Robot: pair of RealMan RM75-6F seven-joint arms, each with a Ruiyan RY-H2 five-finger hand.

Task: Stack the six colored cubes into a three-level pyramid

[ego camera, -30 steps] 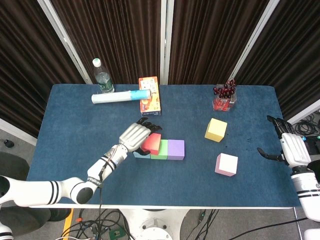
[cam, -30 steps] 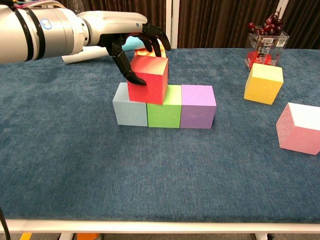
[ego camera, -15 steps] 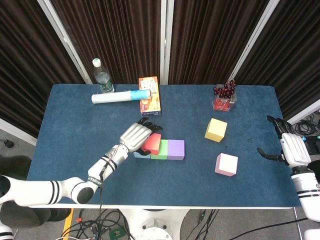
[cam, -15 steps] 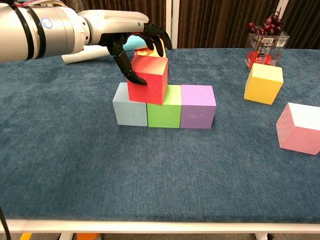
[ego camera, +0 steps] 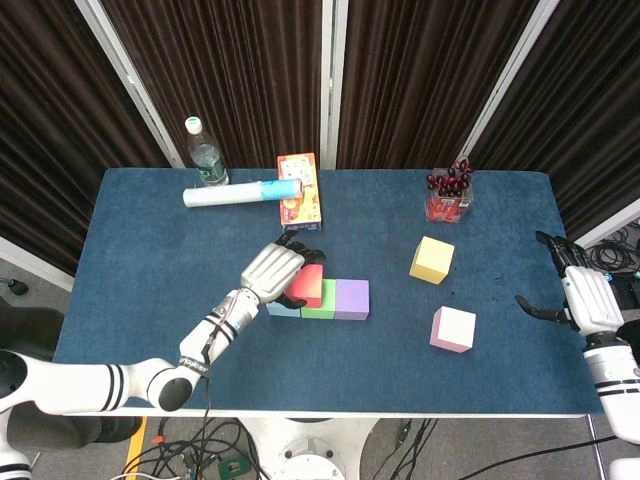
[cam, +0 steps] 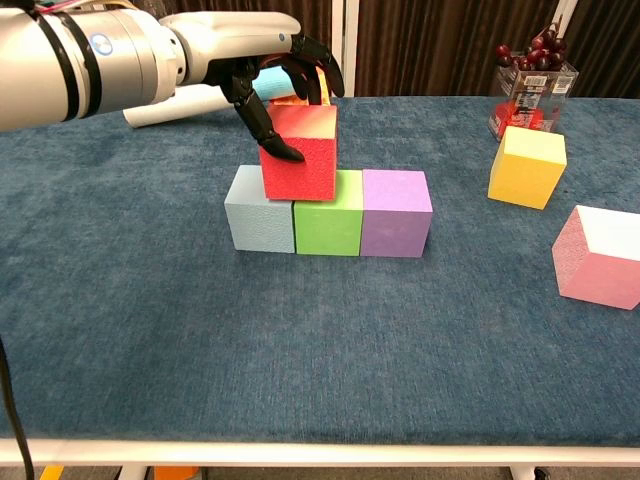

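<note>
**Q:** Where did the red cube (cam: 299, 152) stand, and what held it?

**A:** It sat on the second level, straddling the seam between the grey-blue cube (cam: 259, 222) and the green cube (cam: 328, 226). The left hand (cam: 262, 62) reached over it from the left, its dark thumb on the cube's front face and its fingers at the rear.

**Q:** How was the base row arranged?

**A:** Grey-blue, green and purple cube (cam: 396, 213) stood touching in one line on the blue table (cam: 300, 350).

**Q:** And the remaining pieces?

**A:** The yellow cube (ego camera: 432, 260) and the pink cube (ego camera: 453, 329) lay apart to the right, unstacked.

**Q:** The other hand?

**A:** The right hand (ego camera: 574, 296) hung at the table's right edge, fingers apart, holding nothing.
</note>
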